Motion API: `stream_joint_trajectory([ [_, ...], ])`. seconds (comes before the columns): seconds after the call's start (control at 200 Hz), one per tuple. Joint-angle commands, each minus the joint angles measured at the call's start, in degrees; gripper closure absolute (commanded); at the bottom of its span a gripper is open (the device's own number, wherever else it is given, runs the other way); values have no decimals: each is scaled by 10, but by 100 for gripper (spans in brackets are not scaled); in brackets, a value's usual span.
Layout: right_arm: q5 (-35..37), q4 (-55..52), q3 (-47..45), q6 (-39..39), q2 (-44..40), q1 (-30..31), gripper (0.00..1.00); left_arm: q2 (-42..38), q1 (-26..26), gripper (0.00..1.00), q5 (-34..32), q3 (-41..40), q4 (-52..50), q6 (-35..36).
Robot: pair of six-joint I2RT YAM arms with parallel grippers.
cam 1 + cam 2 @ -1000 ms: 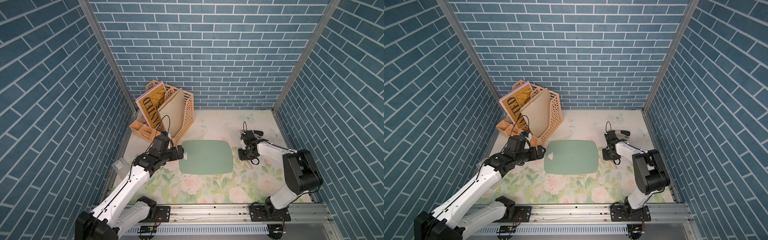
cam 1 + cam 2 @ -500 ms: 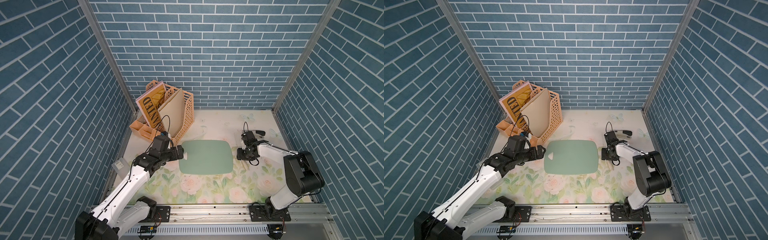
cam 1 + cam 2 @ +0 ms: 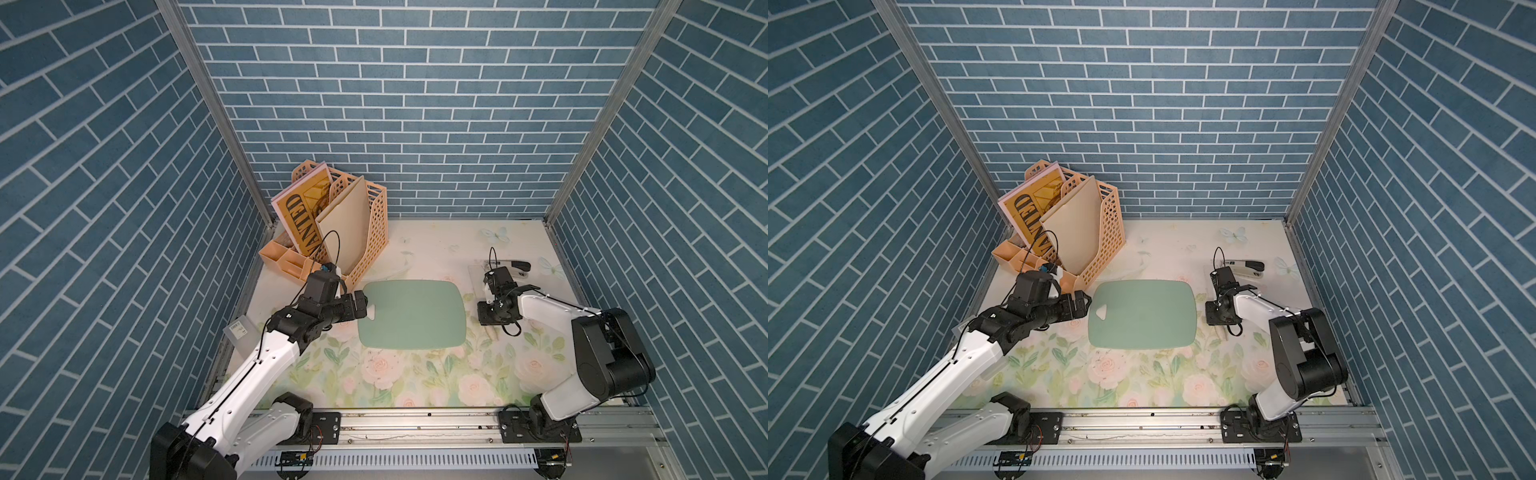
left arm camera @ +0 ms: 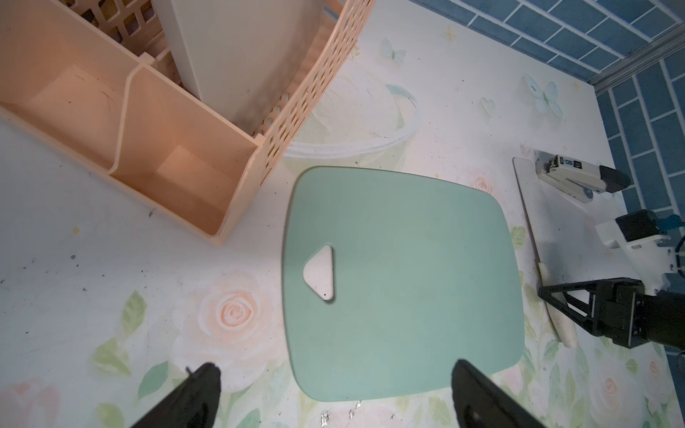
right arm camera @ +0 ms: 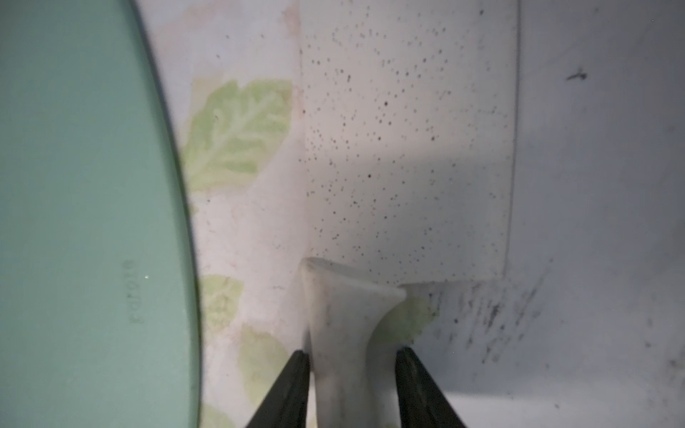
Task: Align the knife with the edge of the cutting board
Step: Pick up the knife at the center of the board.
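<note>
The mint-green cutting board [image 3: 415,316] [image 3: 1142,316] lies flat mid-table, its triangular hole toward my left arm. The pale knife [image 4: 526,207] lies on the mat just right of the board's right short edge [image 5: 74,185], roughly parallel to it, with a strip of mat between them. Its speckled blade [image 5: 407,129] points to the back and its cream handle [image 5: 344,326] to the front. My right gripper [image 5: 352,355] [image 3: 492,324] straddles the handle, one finger against it and a small gap at the other. My left gripper [image 4: 335,374] [image 3: 361,305] hovers wide open at the board's left edge, holding nothing.
A black-and-silver stapler [image 3: 515,266] [image 4: 582,178] sits to the right of the knife's blade tip, near the right wall. A peach desk organizer [image 3: 345,232] with a book and folders stands at the back left, close to my left wrist. A small clear labelled box [image 3: 240,330] lies by the left wall.
My right gripper has shifted slightly toward the front, still at the knife's handle. The board and my left arm have not moved.
</note>
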Motion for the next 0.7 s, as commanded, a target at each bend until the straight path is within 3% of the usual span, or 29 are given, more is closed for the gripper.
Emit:
stream_joint_trajectory([
  [0.0, 3, -6, 3, 11, 20, 3, 62, 2, 3, 0, -8, -8, -5, 6],
  [0.445, 26, -5, 15, 67, 36, -3, 78, 0, 3, 0, -9, -8, -5, 6],
  [0.695, 12, 1, 17, 70, 35, -3, 76, -1, 4, 1, -8, -8, -5, 5],
])
